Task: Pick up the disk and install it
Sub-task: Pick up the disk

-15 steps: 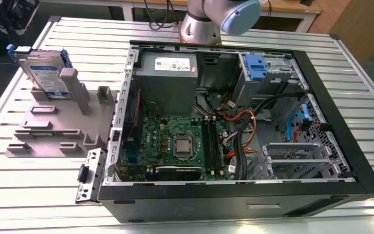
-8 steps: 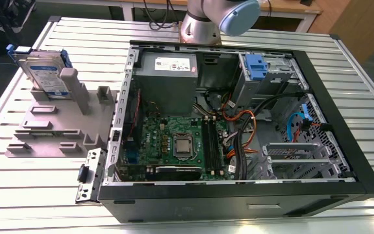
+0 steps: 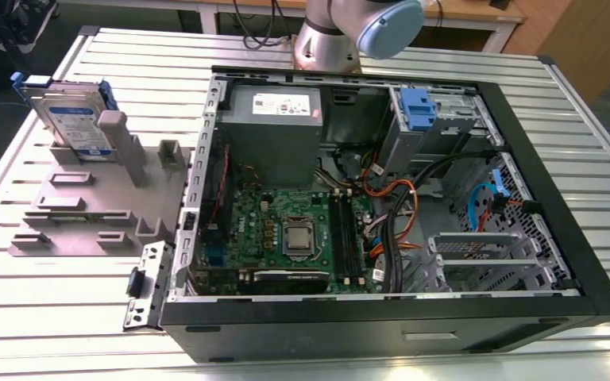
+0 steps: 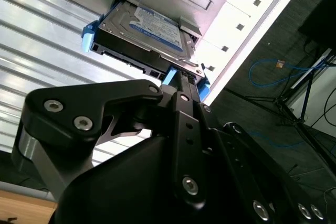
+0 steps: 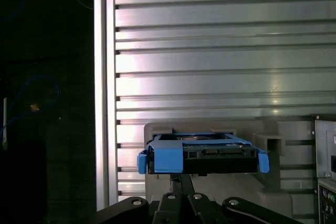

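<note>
The disk [image 3: 72, 119] stands on edge in a slot of the grey holder [image 3: 83, 210] at the exterior view's left. It is a silver drive with a white-and-blue label in a blue carrier. In both wrist views the disk [image 4: 147, 30] [image 5: 202, 153] lies beyond my gripper, still seated in the holder [image 5: 262, 142]. My gripper [image 5: 181, 179] [image 4: 184, 80] points at the carrier's end with its fingers drawn together into one thin stem, holding nothing. The arm [image 3: 358, 28] rises at the back of the exterior view.
An open computer case [image 3: 390, 317] lies on the slatted metal table [image 3: 51, 317], with its motherboard [image 3: 283, 238] and cables exposed. A blue bracket [image 3: 416, 107] sits in the drive bay at the case's far right. The grey power supply [image 3: 273, 107] is beside it.
</note>
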